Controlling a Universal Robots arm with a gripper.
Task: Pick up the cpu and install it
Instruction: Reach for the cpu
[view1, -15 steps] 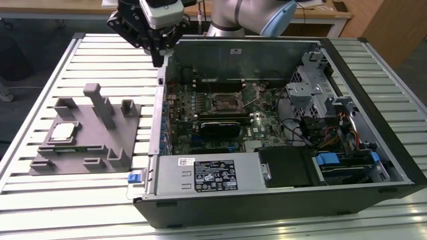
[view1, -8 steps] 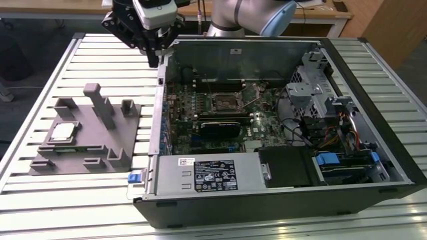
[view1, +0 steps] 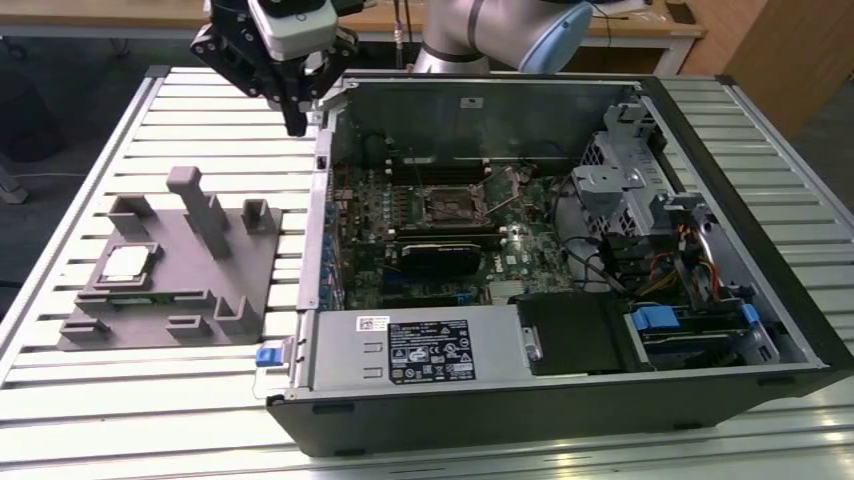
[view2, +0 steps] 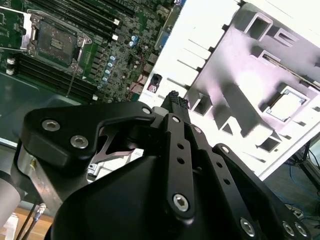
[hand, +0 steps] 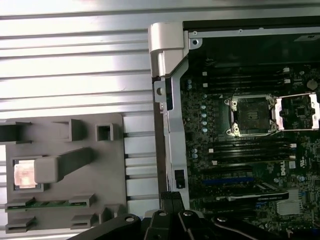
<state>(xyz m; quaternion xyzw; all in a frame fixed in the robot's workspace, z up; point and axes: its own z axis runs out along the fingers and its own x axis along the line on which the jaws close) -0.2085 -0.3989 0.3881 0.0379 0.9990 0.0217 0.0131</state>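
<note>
Claw: the claw (view1: 296, 118) is seen at the upper left of the exterior view, pointing down, hanging above the slatted surface (view1: 174, 400) just outside the rear corner of the open computer case (view1: 747, 200).
Claw state: the fingers are read as drawn together; nothing is held between them.
Cpu: the cpu (view1: 124, 265) is found lying flat, pale top up, in a square pocket of the grey holder block (view1: 200, 290) at the left middle of the exterior view.
Claw-to-cpu: the cpu lies toward the lower left of the frame from the claw, well apart and lower. The holder's upright posts stand between the two.
Axis: the chip is square, so no long axis is offered; its edges are seen running parallel to the holder's edges.
Arm: one arm only, so no choice of side arises.
Socket: the motherboard socket (view1: 447, 205) sits mid-frame inside the case, on the far side of the claw from the cpu. In the first wrist view it appears empty, its metal frame swung open.
Task standing: pick-up is judged not yet begun.
</note>
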